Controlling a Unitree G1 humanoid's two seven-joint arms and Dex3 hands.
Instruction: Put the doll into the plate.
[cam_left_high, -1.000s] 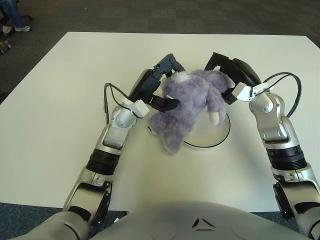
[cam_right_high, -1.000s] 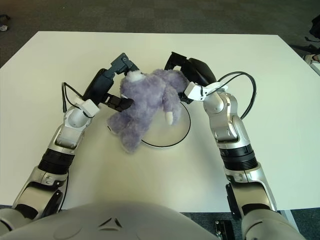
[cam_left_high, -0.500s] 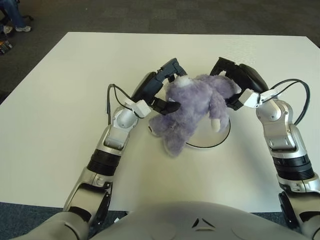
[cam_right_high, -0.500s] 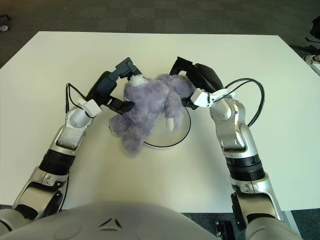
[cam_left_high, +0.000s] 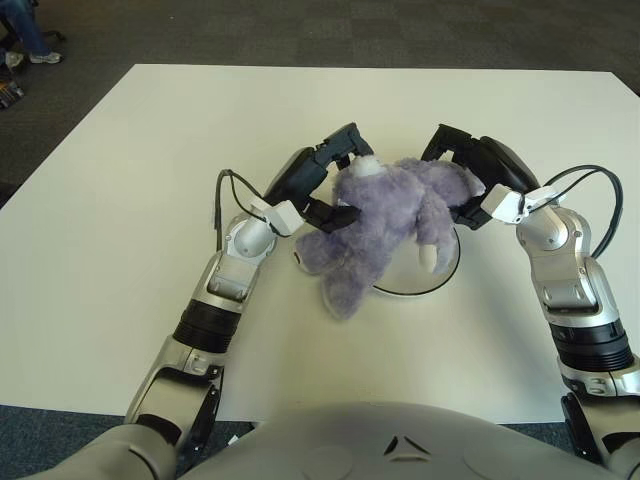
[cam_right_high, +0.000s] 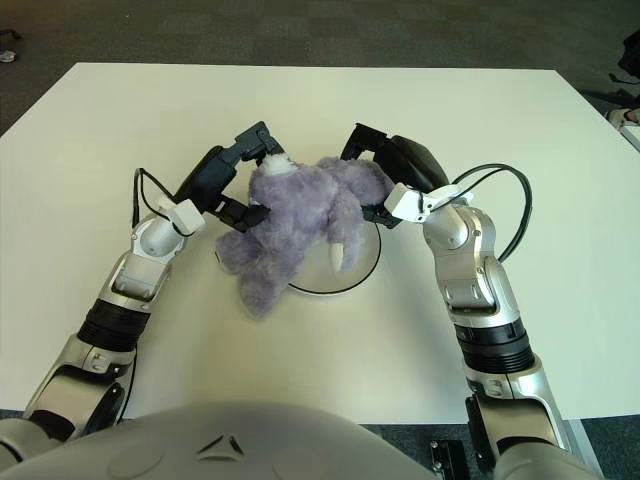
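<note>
Both hands grip the purple doll (cam_left_high: 385, 225) in the left eye view: the left hand (cam_left_high: 318, 185) has its fingers closed on the doll's left side, the right hand (cam_left_high: 472, 175) clasps its right. The doll hangs partly over the plate (cam_left_high: 448, 262), its lower end over the white surface (cam_left_high: 120, 200).

Seen from the right eye, placing looks underway; next, shift rightward, lower and release.

Purple doll (cam_left_high: 380, 215), black-rimmed white plate (cam_left_high: 440, 274)
</note>
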